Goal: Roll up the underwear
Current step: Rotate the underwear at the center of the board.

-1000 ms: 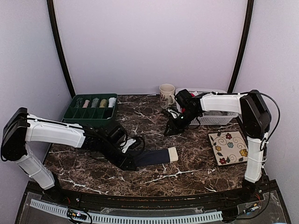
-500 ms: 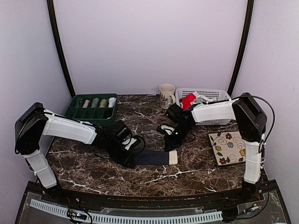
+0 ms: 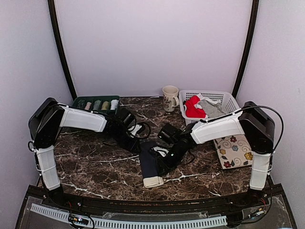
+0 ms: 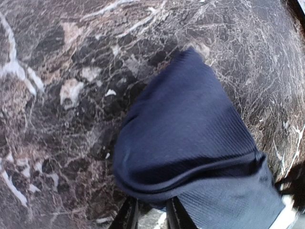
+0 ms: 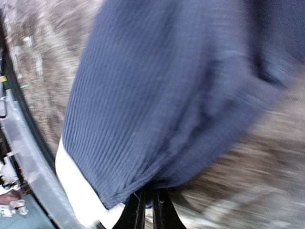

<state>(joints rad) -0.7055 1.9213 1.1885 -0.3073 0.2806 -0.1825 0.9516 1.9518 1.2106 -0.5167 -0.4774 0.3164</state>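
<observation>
Cloth was nipped in the right gripper only; the left gripper (image 4: pixel 151 213) had its fingers (image 4: pixel 129 215) parted at a folded edge of the navy underwear (image 4: pixel 190 138), with a clear gap showing in its wrist view; the right gripper (image 5: pixel 147 210) was clenched narrowly on another edge of the same garment, close to the white waistband (image 5: pixel 76 186). From above, the garment lay as a long folded strip on the marble table (image 3: pixel 95 167), its far end under the left gripper, its waistband end toward the near edge and the right gripper on its right side about midway; the right gripper's hold looked meant to draw the strip straight and flat, so a roll could start cleanly from one end; no roll had begun yet. Farther out, a red garment (image 3: pixel 192 108) and a grey garment (image 3: pixel 213 109) waited in the white basket (image 3: pixel 229 97) at the back right; a mug (image 3: pixel 169 97) stood just left of it; a green tray (image 3: pixel 95 100) sat at the back left, and a flowered tile (image 3: pixel 234 150) lay near the right arm.
</observation>
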